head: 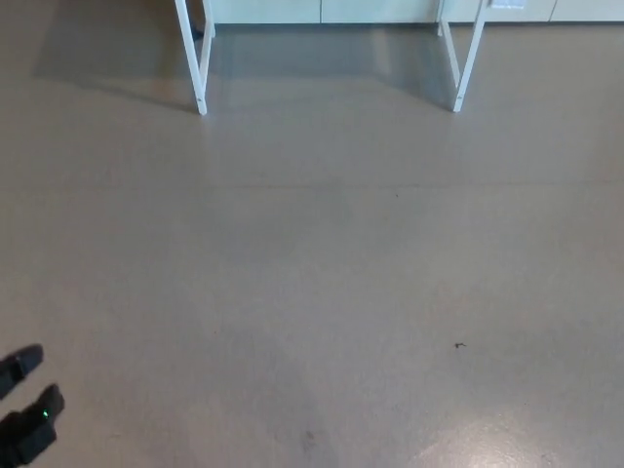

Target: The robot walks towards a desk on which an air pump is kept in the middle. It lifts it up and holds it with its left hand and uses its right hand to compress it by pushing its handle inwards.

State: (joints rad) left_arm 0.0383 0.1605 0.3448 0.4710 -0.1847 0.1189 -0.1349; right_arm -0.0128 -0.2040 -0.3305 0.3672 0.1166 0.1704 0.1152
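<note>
No pump anywhere in this head view, so no telling where it sits. Only the lower part of the desk showing at the top edge: two white legs [201, 68] on the left side, close together and slanting slightly, feet planted on the floor, and two more white legs [466, 60] on the right, likewise slanting down to a foot. Tabletop itself cut off above the frame. Behind the legs, a pale wall or cabinet front [322, 10] running along the top, with thin vertical seams. Between and beneath the legs, a soft darker shadow spreading over the floor. Floor [322, 253] smooth, beige-brown, filling nearly all of the picture, with a faint line crossing it about a third of the way down, a small dark speck [459, 344] toward the lower right, and a pale sheen in the bottom right corner. In the bottom left corner, the left hand [27, 409], black, two thick fingers [21, 365] apart and pointing up and right, holding nothing, a tiny green light glowing on the lower one. Well apart from the desk legs. Right hand out of sight.
</note>
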